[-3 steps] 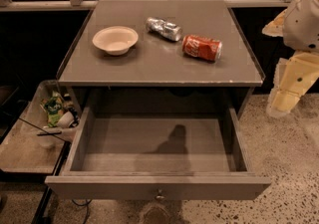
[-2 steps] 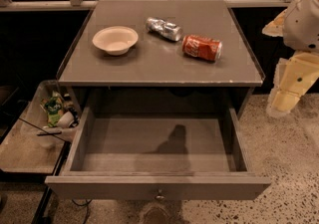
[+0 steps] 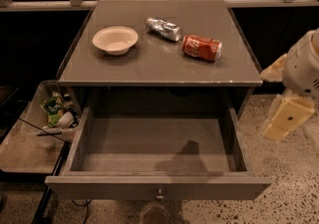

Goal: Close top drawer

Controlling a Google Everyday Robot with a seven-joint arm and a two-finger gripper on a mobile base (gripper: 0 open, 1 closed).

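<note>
Camera view shows me the grey cabinet (image 3: 149, 66) from above and in front, its flat top filling the upper middle of the picture. Its lower body is hidden behind the open drawer.

The top drawer (image 3: 139, 141) is pulled far out toward me, directly under the cabinet top. Its inside is bare apart from a dark shadow near the front right. Its front panel runs just above the bottom of the view, so I see the whole of it.

The speckled floor (image 3: 294, 183) shows at the right. A low tray (image 3: 25, 151) sits on the left beside the drawer. The clutter in it is hard to make out; I can pick out a green packet (image 3: 52, 109) and little else.

The gripper (image 3: 291, 96) hangs at the right edge, beside the cabinet's right front corner and clear of the drawer. It is partly cut off by the frame, and it is mostly open, but I cannot tell whether its fingers are moving.

On the cabinet top, a white bowl (image 3: 115, 40) stands upright at the left. A red soda can (image 3: 202, 48) lies on its side at the right, and a crumpled silver can (image 3: 163, 29) lies just behind it, between the two.

The small round knob (image 3: 159, 194) sits at the centre of the drawer front.
</note>
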